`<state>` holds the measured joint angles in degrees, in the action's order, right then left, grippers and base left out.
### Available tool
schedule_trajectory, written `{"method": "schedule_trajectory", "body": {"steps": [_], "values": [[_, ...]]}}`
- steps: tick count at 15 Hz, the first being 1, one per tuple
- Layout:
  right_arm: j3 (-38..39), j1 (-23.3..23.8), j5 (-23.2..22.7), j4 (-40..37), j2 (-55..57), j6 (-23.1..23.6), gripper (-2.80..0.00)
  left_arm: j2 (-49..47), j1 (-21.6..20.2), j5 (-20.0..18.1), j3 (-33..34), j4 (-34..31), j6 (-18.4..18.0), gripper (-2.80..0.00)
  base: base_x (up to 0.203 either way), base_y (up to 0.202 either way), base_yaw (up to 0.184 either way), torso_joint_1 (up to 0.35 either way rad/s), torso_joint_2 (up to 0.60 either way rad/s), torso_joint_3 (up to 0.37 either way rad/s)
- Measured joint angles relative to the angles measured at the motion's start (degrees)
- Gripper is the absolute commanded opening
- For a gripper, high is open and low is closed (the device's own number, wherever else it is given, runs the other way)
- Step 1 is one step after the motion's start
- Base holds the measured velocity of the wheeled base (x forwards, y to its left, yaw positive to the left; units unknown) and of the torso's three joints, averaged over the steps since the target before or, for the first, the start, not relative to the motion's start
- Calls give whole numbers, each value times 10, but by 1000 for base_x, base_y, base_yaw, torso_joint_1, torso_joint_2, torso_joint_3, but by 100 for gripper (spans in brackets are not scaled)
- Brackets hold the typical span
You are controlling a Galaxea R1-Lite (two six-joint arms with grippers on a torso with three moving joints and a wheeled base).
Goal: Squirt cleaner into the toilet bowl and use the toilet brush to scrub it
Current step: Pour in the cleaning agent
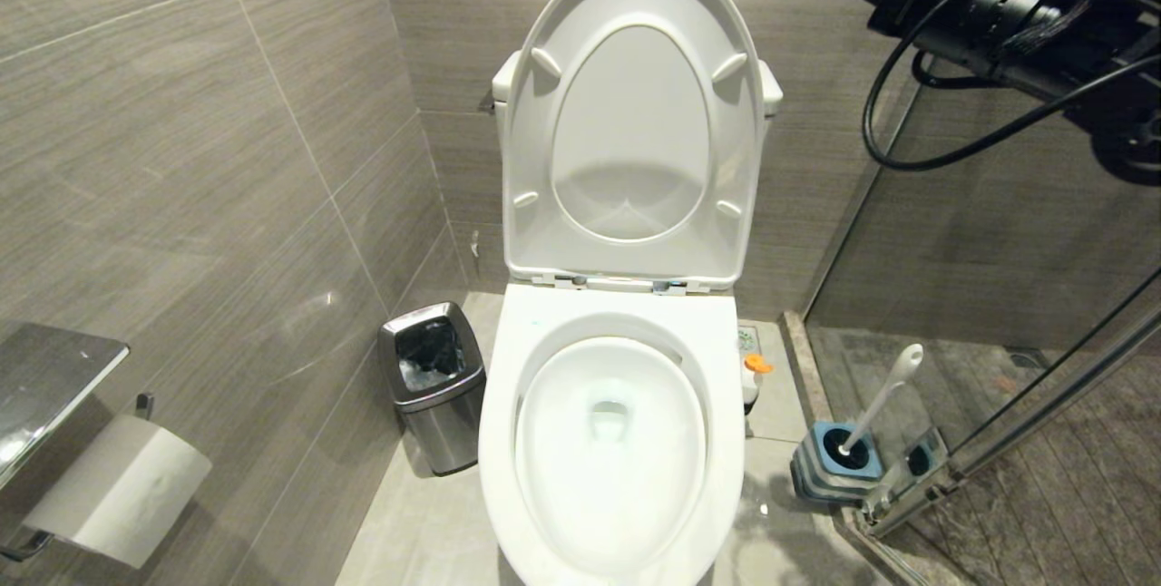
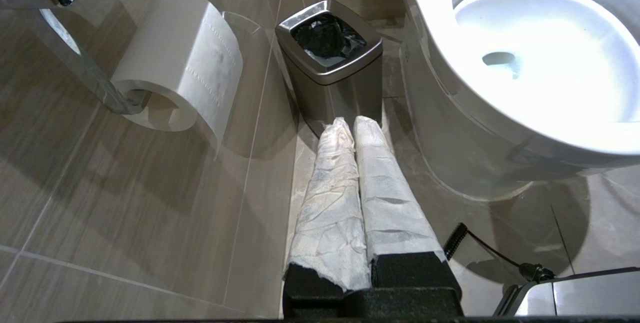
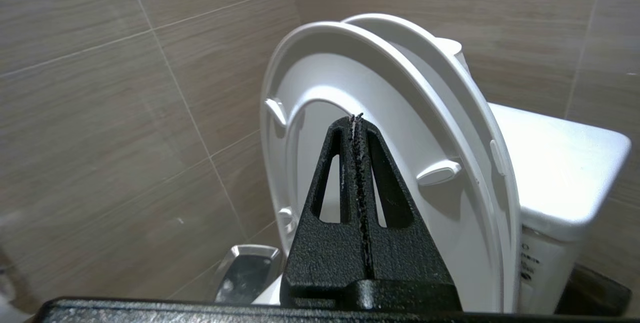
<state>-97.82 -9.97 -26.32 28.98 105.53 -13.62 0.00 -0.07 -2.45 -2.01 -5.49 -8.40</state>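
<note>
Brush (image 1: pixel 878 409) sits unused in its holder; bowl (image 1: pixel 609 441) faintly tinted; right gripper (image 3: pixel 356 119) closed empty, left gripper (image 2: pixel 350 125) closed too

Paper-wrapped left gripper (image 2: pixel 348 124) fingers (image 2: pixel 330 183) pressed together between steel bin (image 2: pixel 332 80) and toilet bowl (image 2: pixel 450 113).

The right arm (image 1: pixel 1025 14) is black, with round joint housings and a ribbed section, and a thin black cable (image 1: pixel 893 114) hangs from it in a loop. The right gripper (image 3: pixel 356 119) has 2 black fingers with a rough grainy surface; each is a triangle with a long slot cut through it. The left gripper (image 2: pixel 348 124) has 2 long fingers wrapped in wrinkled white paper, on black textured bases. A black coiled cable (image 2: pixel 457 238) runs beside that base.
</note>
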Motion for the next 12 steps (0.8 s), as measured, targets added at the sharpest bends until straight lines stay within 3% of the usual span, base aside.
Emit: {"method": "schedule_trajectory", "body": {"steps": [2,6,12], "values": [[-10,-2,42,-105,-62,7,-280,0,0,0,0,0,5,-280,0,0,0,0,0,0],[-56,3,190,-359,-183,9,-280,0,0,5,0,0,40,-280,0,0,0,0,0,0],[22,14,273,-544,-348,-31,-280,0,0,5,0,0,44,-280,0,0,0,0,0,0]]}}
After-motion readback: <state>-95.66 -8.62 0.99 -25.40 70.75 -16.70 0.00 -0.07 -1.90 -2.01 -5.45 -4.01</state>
